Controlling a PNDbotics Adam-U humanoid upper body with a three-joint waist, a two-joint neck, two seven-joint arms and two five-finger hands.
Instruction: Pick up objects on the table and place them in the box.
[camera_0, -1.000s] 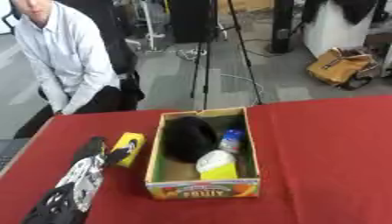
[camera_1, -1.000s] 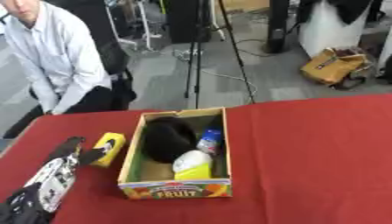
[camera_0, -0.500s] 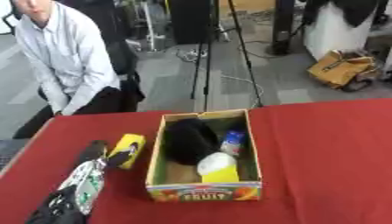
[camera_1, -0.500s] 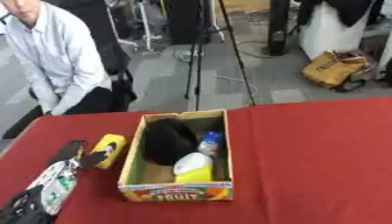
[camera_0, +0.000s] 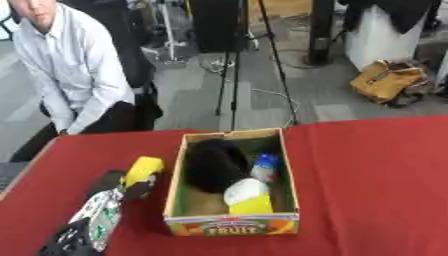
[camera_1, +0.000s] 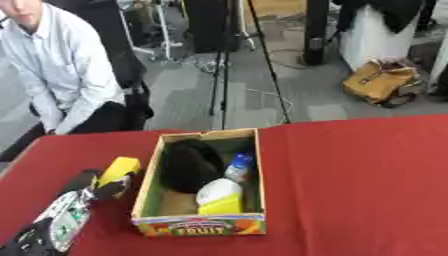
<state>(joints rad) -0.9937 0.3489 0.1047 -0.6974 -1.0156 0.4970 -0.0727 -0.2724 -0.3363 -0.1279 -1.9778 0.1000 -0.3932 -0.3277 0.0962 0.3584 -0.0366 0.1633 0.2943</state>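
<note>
You are looking down at a table (camera_0: 367, 170) covered in red cloth, with a grey floor, tripod legs and a tan bag beyond its far edge.

Near the middle of the table, closer to its left side, stands an open cardboard box (camera_0: 231, 223). Its front wall faces you and carries a colourful fruit print with the word "FRUIT" in white letters. No other writing on it can be read.

Inside the box, a bulky black object (camera_0: 211, 165) fills the far left part. Beside it, against the right wall, lies a white bottle with a blue cap (camera_0: 263, 167). Nearer the front wall sits a white and yellow container (camera_0: 247, 195); any label on it is too blurred to read.

Your left hand (camera_0: 122, 182) comes in from the lower left corner, just left of the box. Its black fingers are open beside a yellow block (camera_0: 143, 169), which sits at the box's left wall, outside it. Whether the block touches the cloth cannot be told.

Your right hand shows in neither view.
</note>
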